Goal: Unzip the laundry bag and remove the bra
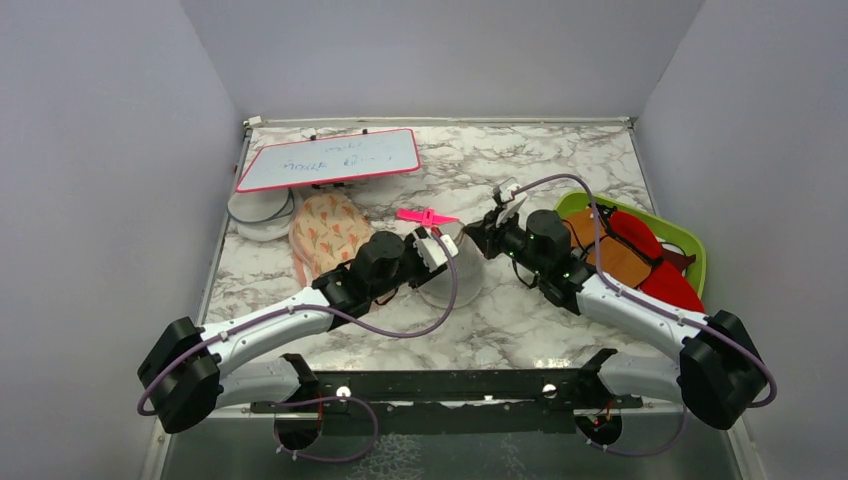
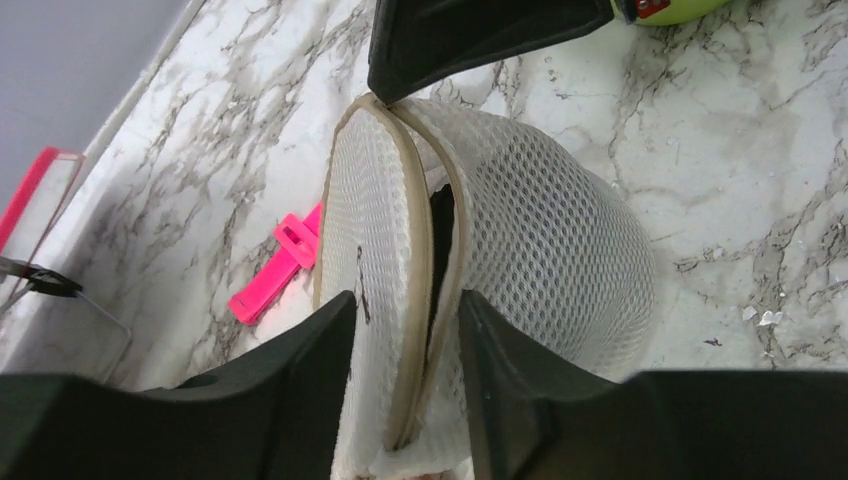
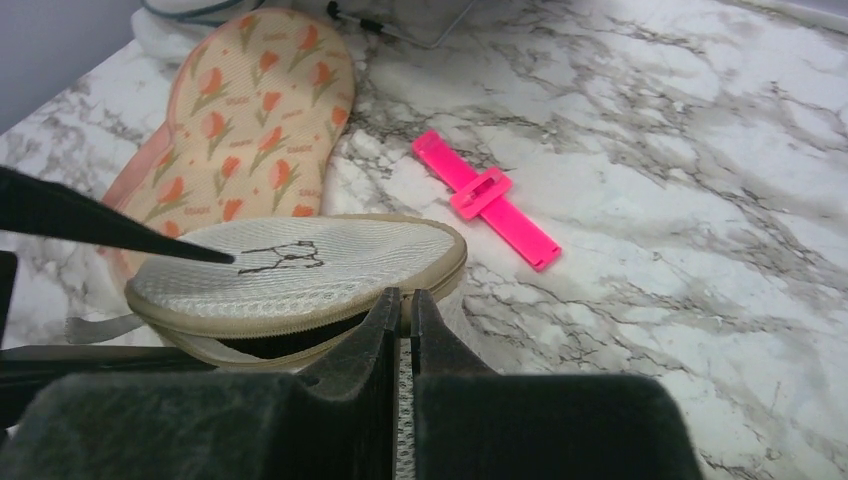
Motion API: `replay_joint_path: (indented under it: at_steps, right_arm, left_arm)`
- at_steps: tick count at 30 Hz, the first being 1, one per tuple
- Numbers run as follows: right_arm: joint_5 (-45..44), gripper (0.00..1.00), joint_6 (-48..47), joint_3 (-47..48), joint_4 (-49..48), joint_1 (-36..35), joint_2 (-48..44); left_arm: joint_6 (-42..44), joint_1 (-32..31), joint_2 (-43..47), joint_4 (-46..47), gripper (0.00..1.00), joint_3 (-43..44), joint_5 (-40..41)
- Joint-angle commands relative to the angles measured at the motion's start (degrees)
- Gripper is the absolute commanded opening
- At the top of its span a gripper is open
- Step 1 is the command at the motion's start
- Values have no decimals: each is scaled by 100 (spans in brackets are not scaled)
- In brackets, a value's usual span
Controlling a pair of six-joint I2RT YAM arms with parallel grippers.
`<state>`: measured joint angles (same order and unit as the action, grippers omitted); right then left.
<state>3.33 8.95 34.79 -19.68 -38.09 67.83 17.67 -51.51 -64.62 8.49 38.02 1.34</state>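
Observation:
The laundry bag (image 1: 452,278) is a white mesh dome case with a beige rim, standing mid-table between both arms. In the left wrist view its two halves (image 2: 540,240) are parted by a narrow gap, and black fabric, the bra (image 2: 441,215), shows inside. My left gripper (image 2: 405,300) is open, one finger on each side of the parted rims. My right gripper (image 3: 403,308) is shut on the bag's zip edge at the far side, with mesh showing between its fingers. The lid (image 3: 300,265) carries a small black mark.
A pink clip (image 1: 427,216) lies just behind the bag. A peach floral pouch (image 1: 325,232) lies to the left, with a red-framed whiteboard (image 1: 328,160) behind it. A green tray (image 1: 697,252) holding red and orange garments is at the right, under the right arm.

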Motion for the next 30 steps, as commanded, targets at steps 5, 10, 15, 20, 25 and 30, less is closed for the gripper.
replay_joint_path:
  at_steps: [5,10,15,20,25,30]
  right_arm:
    - [1752,1,-13,582,967,37,-69]
    - [2082,1,213,706,1013,-56,-48]
    - [2118,1,247,742,1074,-137,7]
    - [1911,1,223,736,1098,-137,-77]
    - [1702,1,163,839,1247,-138,-68]
    - [1733,1,171,870,1274,-138,-51]
  left_arm:
    - [-246,-18,-30,57,51,214,-73]
    - [-287,-24,81,153,51,173,-47]
    - [-304,-23,314,273,53,96,-26]
    - [-284,-26,657,459,61,-67,-72]
    - [-277,-33,674,476,63,-72,-41]
    - [-274,-57,523,373,64,12,-10]
